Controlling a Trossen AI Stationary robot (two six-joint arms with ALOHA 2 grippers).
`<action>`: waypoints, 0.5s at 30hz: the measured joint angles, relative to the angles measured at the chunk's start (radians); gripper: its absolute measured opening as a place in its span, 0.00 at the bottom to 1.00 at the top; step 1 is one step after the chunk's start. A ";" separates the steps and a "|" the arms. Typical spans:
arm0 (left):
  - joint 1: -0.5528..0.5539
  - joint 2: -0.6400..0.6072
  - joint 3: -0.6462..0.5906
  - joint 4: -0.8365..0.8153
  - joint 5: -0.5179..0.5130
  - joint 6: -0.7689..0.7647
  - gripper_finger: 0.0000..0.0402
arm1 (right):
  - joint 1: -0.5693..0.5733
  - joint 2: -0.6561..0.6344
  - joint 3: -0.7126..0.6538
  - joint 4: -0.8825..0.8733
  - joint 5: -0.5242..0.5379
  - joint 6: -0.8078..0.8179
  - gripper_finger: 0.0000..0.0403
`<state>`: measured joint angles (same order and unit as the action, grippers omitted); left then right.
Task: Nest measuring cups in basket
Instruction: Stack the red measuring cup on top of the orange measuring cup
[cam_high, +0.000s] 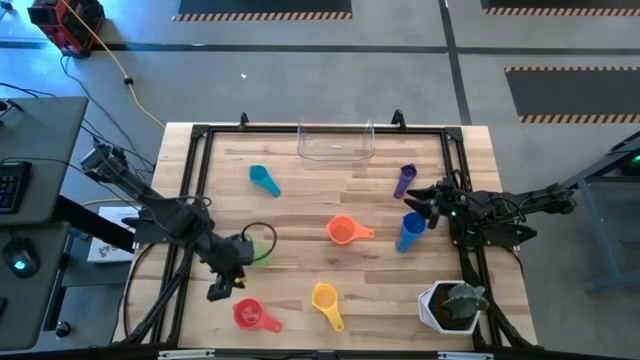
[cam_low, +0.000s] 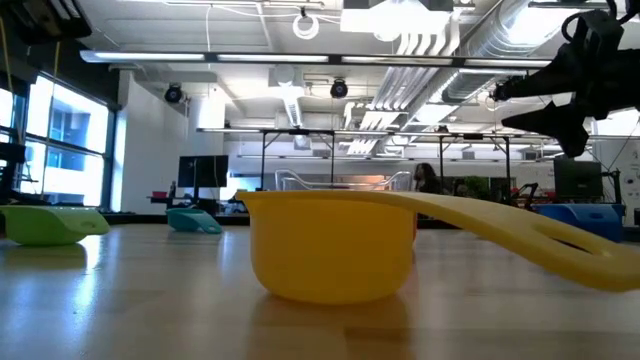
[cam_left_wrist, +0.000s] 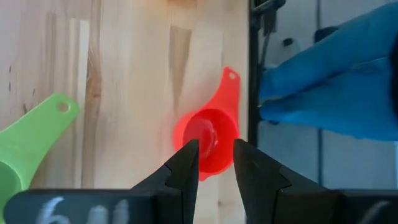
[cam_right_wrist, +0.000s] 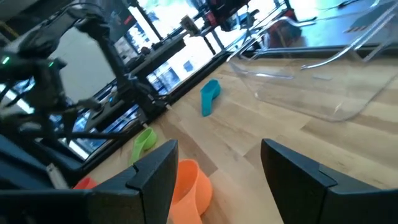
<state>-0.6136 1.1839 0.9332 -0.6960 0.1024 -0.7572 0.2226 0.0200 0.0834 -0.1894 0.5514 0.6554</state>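
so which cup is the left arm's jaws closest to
The red cup, near the table's front left corner. The left gripper hangs right over it with jaws open, while the green cup lies off to one side.

Open lab: exposed ceiling ducts (cam_low: 440, 40)

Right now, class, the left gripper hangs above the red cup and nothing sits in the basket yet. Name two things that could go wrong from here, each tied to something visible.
1. The left gripper has its fingers only narrowly apart over the red cup; they may straddle too little of the cup and knock it aside.
2. The red cup lies near the table's front edge, far from the basket, so a loose grip could drop it during the long carry.
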 joint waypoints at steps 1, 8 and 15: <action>-0.009 0.012 0.000 -0.001 -0.010 0.001 0.22 | 0.000 0.000 0.000 0.000 0.011 0.000 0.55; -0.047 0.100 0.000 0.001 -0.037 0.044 0.22 | 0.000 0.000 0.000 0.000 0.031 -0.001 0.55; -0.065 0.193 0.000 0.018 -0.035 0.044 0.22 | 0.000 0.001 0.000 0.000 0.032 -0.001 0.55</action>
<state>-0.6788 1.3774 0.9329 -0.6775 0.0675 -0.7136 0.2226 0.0212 0.0833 -0.1894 0.5838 0.6548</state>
